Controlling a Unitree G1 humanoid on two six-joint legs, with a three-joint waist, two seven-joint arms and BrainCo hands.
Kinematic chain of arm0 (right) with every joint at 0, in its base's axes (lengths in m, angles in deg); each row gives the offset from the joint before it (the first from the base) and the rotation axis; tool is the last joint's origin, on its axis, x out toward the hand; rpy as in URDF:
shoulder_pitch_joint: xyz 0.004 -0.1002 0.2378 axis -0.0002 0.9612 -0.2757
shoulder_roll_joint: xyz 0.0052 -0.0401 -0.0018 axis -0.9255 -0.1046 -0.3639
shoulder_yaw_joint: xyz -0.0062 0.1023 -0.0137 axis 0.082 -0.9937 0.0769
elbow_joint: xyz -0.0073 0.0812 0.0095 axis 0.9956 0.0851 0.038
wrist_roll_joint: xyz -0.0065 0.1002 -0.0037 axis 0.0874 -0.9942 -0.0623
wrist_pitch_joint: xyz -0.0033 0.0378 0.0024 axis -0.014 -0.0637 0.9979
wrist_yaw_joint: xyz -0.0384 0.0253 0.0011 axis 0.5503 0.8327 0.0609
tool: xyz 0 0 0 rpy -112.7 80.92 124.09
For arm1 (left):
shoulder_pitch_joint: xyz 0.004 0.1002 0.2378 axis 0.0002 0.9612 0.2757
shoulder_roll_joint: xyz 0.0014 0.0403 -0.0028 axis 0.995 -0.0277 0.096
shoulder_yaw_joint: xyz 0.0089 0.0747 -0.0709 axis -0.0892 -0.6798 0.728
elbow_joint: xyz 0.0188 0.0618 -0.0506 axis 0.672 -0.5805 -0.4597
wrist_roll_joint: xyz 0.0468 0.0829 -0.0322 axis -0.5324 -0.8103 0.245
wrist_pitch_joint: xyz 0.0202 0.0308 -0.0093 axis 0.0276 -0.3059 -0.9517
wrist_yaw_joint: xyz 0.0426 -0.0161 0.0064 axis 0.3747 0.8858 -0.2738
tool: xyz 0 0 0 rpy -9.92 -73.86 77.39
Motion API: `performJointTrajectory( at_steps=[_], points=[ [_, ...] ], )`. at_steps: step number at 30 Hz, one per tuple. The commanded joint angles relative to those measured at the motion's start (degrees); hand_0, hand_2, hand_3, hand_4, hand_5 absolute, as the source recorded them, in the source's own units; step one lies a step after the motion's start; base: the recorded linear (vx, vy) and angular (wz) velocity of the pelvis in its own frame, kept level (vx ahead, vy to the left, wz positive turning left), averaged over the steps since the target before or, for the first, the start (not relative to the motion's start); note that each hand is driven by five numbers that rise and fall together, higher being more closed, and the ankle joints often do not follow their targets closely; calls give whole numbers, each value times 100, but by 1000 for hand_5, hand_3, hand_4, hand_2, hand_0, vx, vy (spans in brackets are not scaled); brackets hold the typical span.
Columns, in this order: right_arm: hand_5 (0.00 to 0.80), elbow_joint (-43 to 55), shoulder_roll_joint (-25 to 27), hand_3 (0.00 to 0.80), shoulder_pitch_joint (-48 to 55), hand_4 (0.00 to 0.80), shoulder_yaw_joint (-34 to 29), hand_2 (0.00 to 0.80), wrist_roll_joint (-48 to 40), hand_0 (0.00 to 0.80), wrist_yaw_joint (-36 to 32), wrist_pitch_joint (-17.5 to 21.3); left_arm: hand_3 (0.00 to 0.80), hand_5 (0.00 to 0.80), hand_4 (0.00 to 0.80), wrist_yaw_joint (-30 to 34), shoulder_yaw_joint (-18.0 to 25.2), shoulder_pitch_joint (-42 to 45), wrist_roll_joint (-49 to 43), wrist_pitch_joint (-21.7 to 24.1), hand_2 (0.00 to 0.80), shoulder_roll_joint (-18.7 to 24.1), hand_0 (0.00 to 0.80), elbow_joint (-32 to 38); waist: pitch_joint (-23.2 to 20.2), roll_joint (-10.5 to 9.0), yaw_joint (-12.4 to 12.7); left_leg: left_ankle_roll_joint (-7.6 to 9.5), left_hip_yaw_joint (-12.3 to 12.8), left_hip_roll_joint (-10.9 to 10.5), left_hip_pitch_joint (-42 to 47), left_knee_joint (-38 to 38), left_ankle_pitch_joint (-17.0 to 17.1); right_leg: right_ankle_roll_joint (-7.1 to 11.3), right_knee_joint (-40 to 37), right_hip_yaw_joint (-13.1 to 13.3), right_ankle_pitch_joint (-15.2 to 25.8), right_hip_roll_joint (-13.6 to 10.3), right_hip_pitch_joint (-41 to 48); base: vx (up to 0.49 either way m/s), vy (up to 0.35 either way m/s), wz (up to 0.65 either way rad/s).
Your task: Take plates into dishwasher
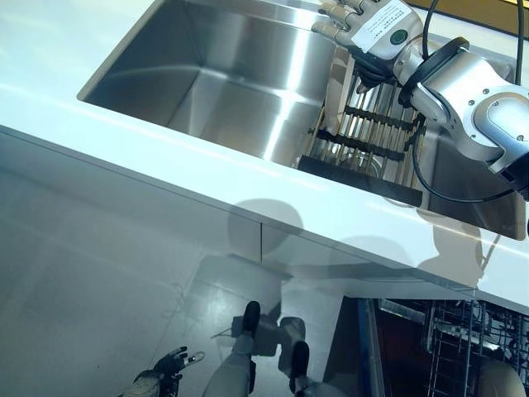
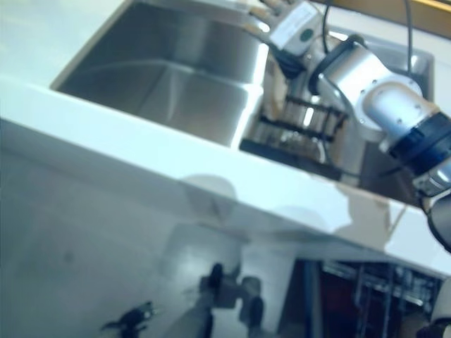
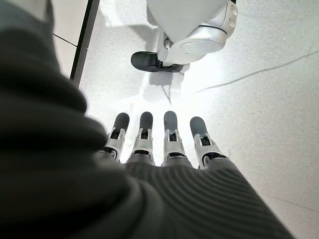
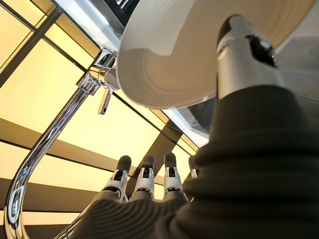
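Plates are not yet in the dishwasher (image 1: 446,347), as far as these views show: its rack, glimpsed below the counter (image 1: 248,186) and well apart from either hand, shows no plate in the part that is visible. One white plate (image 4: 199,55) appears in the right wrist view, close in front of the right hand (image 1: 364,23), with the thumb next to its rim and the fingers stretched straight past it toward the tap (image 4: 60,129). The hand looks open; I cannot tell whether the thumb touches the plate, and I would not call it a grip. From the head views this hand sits over the dish rack (image 1: 368,136) in the sink (image 1: 215,74), with a pale plate edge standing in the rack just below it. The left hand (image 3: 159,144) hangs low by the floor, fingers straight and empty. By my reading the task is at its start: the grasp, the lift and the carry down all remain.
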Motion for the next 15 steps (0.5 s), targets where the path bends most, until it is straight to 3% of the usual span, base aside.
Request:
performJointTrajectory(
  at_steps=[1, 15],
  points=[
    [0, 169, 371, 0, -500, 0, 197, 0, 54, 0, 45, -151, 0, 0, 0, 69, -73, -7, 302, 15, 0, 107, 0, -61, 83, -224, 62, -44, 474, 16, 629, -17, -860, 218, 162, -23, 301, -218, -569, 0, 0, 0],
    [0, 203, 453, 0, -337, 0, 318, 0, 614, 0, -464, 91, 0, 0, 0, 194, -9, 24, 444, 80, 0, 149, 0, -51, 159, -250, 85, -44, 480, 43, 627, -17, -856, 223, 196, -27, 297, -231, -587, 3, 0, 0]
  ],
)
